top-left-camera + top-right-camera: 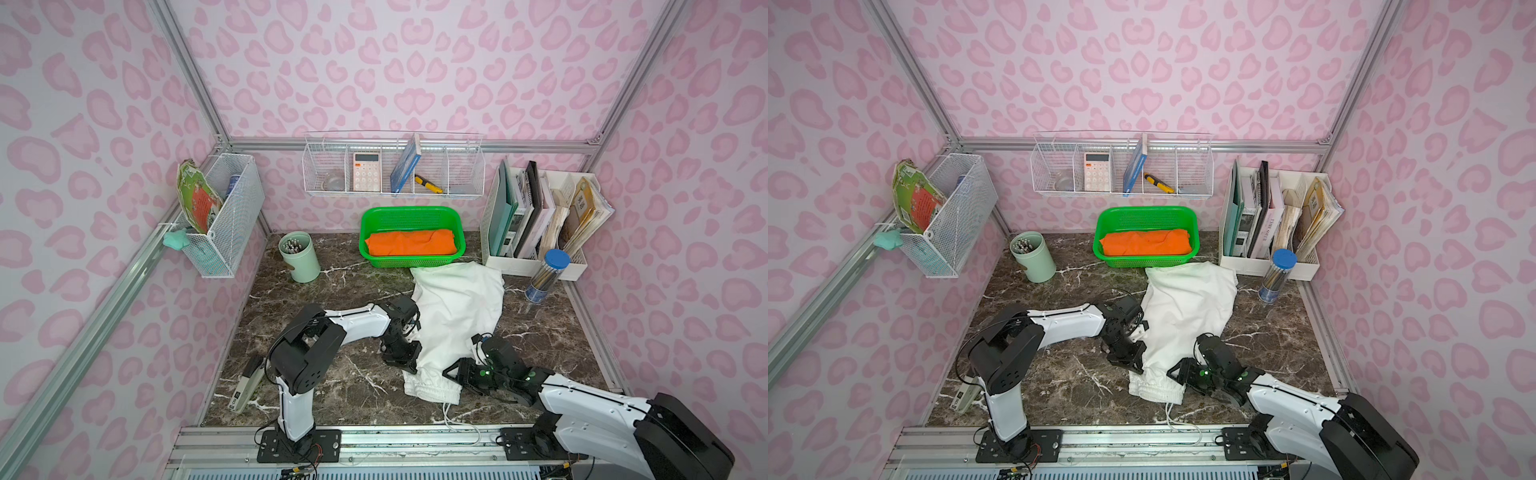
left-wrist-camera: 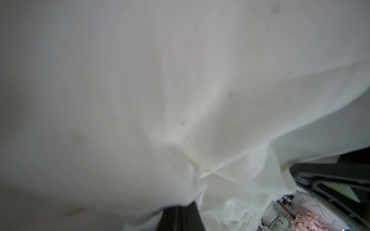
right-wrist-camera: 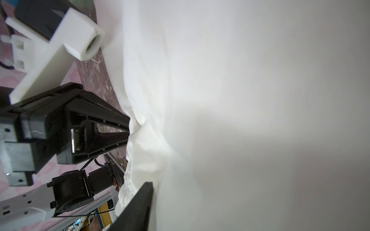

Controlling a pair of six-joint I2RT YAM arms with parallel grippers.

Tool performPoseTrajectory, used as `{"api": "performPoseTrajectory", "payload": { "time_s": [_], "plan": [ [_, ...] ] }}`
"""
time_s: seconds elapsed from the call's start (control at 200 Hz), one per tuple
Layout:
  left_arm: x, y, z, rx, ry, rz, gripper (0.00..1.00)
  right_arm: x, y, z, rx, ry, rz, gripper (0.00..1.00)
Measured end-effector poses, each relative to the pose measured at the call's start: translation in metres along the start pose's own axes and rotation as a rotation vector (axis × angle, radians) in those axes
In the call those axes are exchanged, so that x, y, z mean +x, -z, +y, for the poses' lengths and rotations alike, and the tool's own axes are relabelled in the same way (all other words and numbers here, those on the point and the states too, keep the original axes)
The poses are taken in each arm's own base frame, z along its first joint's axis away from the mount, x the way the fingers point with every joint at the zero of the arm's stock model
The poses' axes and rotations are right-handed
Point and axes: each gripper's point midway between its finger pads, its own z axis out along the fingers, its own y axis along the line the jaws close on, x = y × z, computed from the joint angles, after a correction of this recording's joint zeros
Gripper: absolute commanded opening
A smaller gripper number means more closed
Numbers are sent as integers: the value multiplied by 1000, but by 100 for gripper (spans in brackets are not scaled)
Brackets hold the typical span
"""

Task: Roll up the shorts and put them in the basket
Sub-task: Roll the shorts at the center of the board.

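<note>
Shorts [image 1: 457,307] are spread right of the counter's [image 1: 324,374] middle in both top views, long axis running from the waistband [image 1: 432,388] near the front edge back toward the green basket [image 1: 409,261]. The left claw [image 1: 409,365] and right claw [image 1: 456,375] are parked at opposite sides by the waistband, equally near. Left wrist view: mostly bunched white cloth is seen. Right wrist view: the left claw [image 3: 128,130] is seen clamped on the shorts' edge; the right claw is half open. Rolling away from the front edge is probably what's called for.
</note>
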Motion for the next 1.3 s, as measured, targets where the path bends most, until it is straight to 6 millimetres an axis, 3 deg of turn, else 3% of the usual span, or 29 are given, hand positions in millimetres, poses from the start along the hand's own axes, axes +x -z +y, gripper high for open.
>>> {"api": "performPoseTrajectory", "payload": {
  "time_s": [0.16,0.23,0.315,0.44,0.755,0.8,0.85,0.855,0.87,0.885,1.035,1.17,1.3],
  "plan": [
    [-1,1,-1,0,-1,-1,0,0,-2,-5,22,-4,1,20],
    [-3,2,-1,-9,-9,-9,1,-5,-3,-4,27,-11,-2,0],
    [-12,9,-3,-33,-44,-49,13,-15,-3,5,12,-7,-16,0],
    [-30,36,-16,-53,-124,-155,33,-31,-2,20,-17,-5,-37,0],
    [-55,110,-39,-154,-338,-476,51,-63,-1,46,-84,-10,-70,0],
    [-54,116,-43,-173,-378,-518,63,-66,-2,47,-92,-22,-72,0],
    [-50,118,-47,-200,-430,-561,65,-69,-2,48,-99,-35,-75,0],
    [-50,119,-48,-207,-442,-569,67,-69,-2,48,-100,-37,-75,0],
    [-48,119,-49,-214,-455,-581,93,-70,-2,48,-102,-44,-77,0],
    [-47,119,-50,-221,-469,-592,98,-71,-2,48,-106,-54,-79,0],
    [-39,106,-57,-315,-620,-677,99,-80,-1,55,-148,-99,-101,0],
    [-43,98,-64,-423,-728,-763,99,-89,2,64,-188,-125,-120,0],
    [-51,94,-83,-482,-812,-877,99,-96,5,68,-217,-150,-137,0]
  ]
}}
